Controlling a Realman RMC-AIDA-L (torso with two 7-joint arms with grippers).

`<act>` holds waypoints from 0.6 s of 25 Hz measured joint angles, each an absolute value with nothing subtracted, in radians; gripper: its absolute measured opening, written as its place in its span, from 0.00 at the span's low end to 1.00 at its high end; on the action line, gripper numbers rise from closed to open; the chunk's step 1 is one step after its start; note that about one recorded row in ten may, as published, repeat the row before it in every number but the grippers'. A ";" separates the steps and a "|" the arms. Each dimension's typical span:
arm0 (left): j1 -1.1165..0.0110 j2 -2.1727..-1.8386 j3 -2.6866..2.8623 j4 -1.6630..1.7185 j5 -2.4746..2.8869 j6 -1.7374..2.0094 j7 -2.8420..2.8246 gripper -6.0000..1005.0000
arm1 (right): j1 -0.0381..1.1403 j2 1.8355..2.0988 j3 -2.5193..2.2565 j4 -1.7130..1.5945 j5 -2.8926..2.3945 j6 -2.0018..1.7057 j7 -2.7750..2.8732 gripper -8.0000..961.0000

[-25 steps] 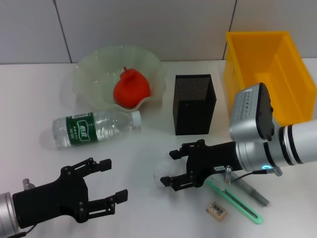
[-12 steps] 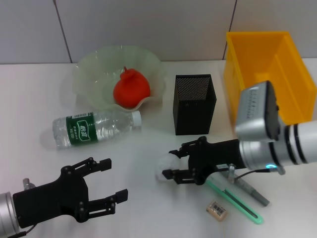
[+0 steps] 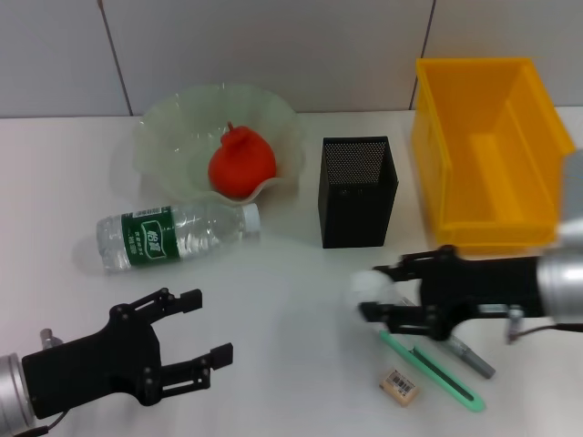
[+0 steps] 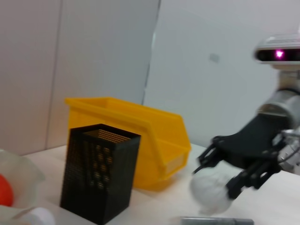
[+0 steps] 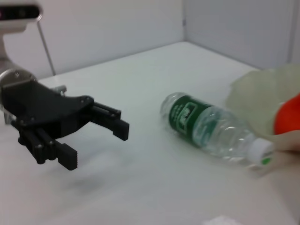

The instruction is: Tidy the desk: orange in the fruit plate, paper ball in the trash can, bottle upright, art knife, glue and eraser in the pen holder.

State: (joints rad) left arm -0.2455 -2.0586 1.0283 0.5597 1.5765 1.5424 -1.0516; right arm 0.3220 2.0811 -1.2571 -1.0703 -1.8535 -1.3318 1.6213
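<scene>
Two pincers are mine: my right gripper is clamped on the paper ball, held above the desk in front of the pen holder (the left wrist view shows the ball clear of the surface, with the trash can behind). My left gripper hangs spread open near the desk's front left corner, bottle lying beyond.

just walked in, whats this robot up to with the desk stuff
It is tidying a desk. The right gripper holds the paper ball, with the yellow bin behind it. The left gripper hangs open near the front edge. The orange sits in the fruit plate; the bottle lies on its side.
</scene>
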 joint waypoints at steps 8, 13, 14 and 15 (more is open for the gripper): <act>-0.247 -2.060 0.956 0.503 1.576 1.543 -1.049 0.85 | 0.233 2.084 -0.981 -1.127 -1.823 -1.544 1.586 0.54; -0.252 -2.062 0.945 0.482 1.576 1.542 -1.045 0.85 | 0.219 2.081 -0.763 -1.043 -1.730 -1.576 1.439 0.54; -0.251 -2.063 0.943 0.482 1.576 1.542 -1.043 0.85 | 0.223 2.081 -0.730 -1.023 -1.717 -1.575 1.404 0.54; -0.251 -2.067 0.931 0.480 1.575 1.541 -1.038 0.85 | 0.238 2.081 -0.662 -0.967 -1.677 -1.563 1.308 0.54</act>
State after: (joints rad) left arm -0.2509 -2.0669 0.9313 0.4796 1.5747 1.5407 -1.0381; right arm 0.2375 2.0808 -0.6620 -0.9670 -1.6766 -1.5628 1.3083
